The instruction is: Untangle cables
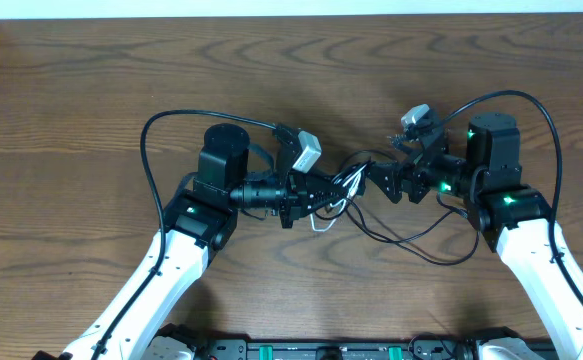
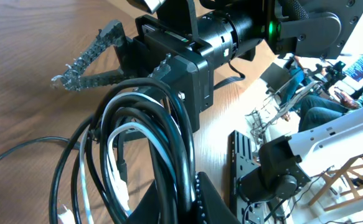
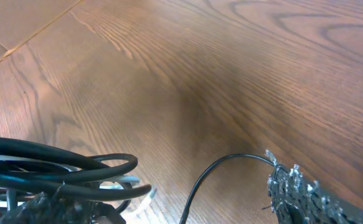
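The cables [image 1: 346,185] are a bundle of black cords and one white cord, held well above the table between the two arms. My left gripper [image 1: 323,193] is shut on the cables, and its wrist view shows the black loops [image 2: 162,143] and the white cord [image 2: 116,168] pinched between its dark pads [image 2: 209,199]. My right gripper [image 1: 376,183] stands open at the bundle's right side, holding nothing. In its wrist view one rough finger [image 3: 299,193] shows at the lower right, with the bundle [image 3: 63,168] at the lower left. One black cord [image 1: 411,240] trails from the bundle onto the table.
The wooden table [image 1: 91,90] lies all round. Thick black arm wires arch over each arm [image 1: 151,150] [image 1: 551,120]. A black rail [image 1: 311,350] runs along the front edge. A white plug end [image 1: 321,222] hangs below the bundle.
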Robot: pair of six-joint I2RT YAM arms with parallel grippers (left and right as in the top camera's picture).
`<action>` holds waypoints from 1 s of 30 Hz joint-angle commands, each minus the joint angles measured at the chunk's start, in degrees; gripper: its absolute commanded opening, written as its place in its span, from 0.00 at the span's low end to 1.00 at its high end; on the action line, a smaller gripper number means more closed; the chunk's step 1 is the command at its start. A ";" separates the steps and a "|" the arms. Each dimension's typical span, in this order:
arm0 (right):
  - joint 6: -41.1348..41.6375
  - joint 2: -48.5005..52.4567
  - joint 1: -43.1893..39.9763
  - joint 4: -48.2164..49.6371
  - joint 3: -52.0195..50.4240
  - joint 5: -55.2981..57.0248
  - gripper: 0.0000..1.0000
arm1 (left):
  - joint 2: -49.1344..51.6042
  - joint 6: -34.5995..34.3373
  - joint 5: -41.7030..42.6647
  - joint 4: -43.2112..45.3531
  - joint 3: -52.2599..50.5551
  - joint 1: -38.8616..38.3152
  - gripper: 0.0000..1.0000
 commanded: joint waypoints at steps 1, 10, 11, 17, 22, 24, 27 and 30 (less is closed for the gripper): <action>0.59 -0.26 -0.15 0.37 0.33 -0.85 0.85 | 0.00 -0.24 1.97 0.44 0.94 -1.25 0.08; 0.59 -0.26 -0.15 1.38 0.33 -3.26 0.85 | 0.00 -0.24 -1.90 0.42 0.94 -1.68 0.08; 0.57 -0.26 -0.15 1.33 0.33 -3.26 0.85 | 0.00 -0.24 -2.93 0.42 0.94 -1.68 0.08; 0.57 -0.26 -0.13 1.64 0.33 -4.17 0.87 | 0.00 -0.28 -7.63 0.31 0.94 -1.70 0.08; 0.35 -0.26 0.13 1.84 0.33 -4.31 0.88 | 0.00 -0.26 -4.28 0.98 0.94 -2.75 0.08; 0.35 -0.26 0.42 1.90 0.33 -4.04 0.88 | 0.00 -0.24 -3.30 1.33 0.94 -3.17 0.08; 0.37 -0.26 0.61 1.90 0.33 -3.41 0.87 | 0.00 -0.24 -2.95 1.90 0.94 -3.72 0.08; 0.39 -0.26 0.57 1.77 0.33 -3.06 0.87 | 0.00 -0.26 -4.22 1.88 0.94 -3.37 0.08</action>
